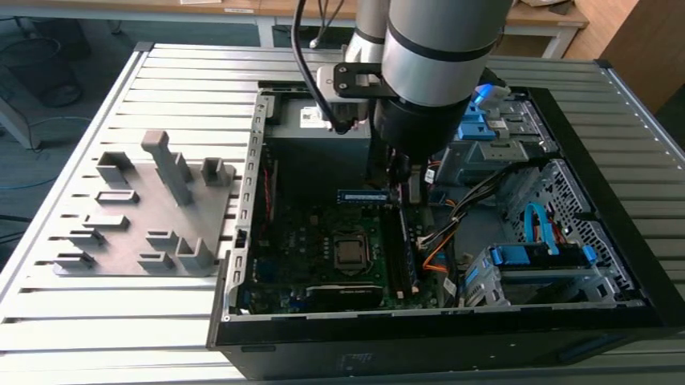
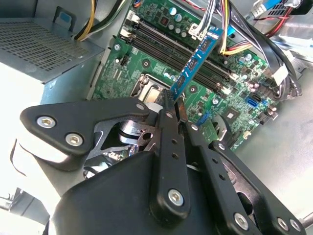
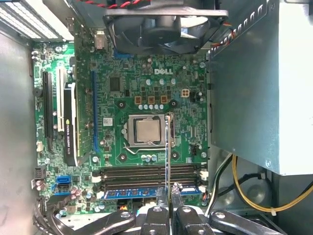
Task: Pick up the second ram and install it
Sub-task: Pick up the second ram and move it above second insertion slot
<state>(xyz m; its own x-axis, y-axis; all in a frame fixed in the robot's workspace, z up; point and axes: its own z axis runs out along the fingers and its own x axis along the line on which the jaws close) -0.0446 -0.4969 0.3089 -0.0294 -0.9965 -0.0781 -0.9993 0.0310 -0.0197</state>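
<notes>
Exterior view: arm (image 1: 434, 56) is seen lowered into an open computer case (image 1: 428, 341), which is set on a slatted tabletop (image 1: 128, 329). A grey fixture (image 1: 150, 208) is placed on the tabletop outside the case, well apart from the end effector (image 2: 172, 105), toward the exterior view's left.

End effector: the fingers are drawn narrow and clamped on one end of the ram (image 2: 194, 63), as shown in both wrist views.

Ram: held on edge and projected straight out beyond the fingertips, over the motherboard (image 3: 146, 88). In the first wrist view it is seen edge-on as a thin line that overlaps the memory slots (image 3: 127, 172) and reaches the CPU socket (image 3: 146, 131). Whether its far end touches the board cannot be told.

Motherboard: laid beneath the end effector inside the case.

Memory slots: located nearest the fingertips.

CPU socket: found just past the slots.

Fan (image 3: 164, 24): mounted beyond the socket, farthest from the end effector.

Power supply (image 3: 259, 88): a grey box fitted beside the board.
</notes>
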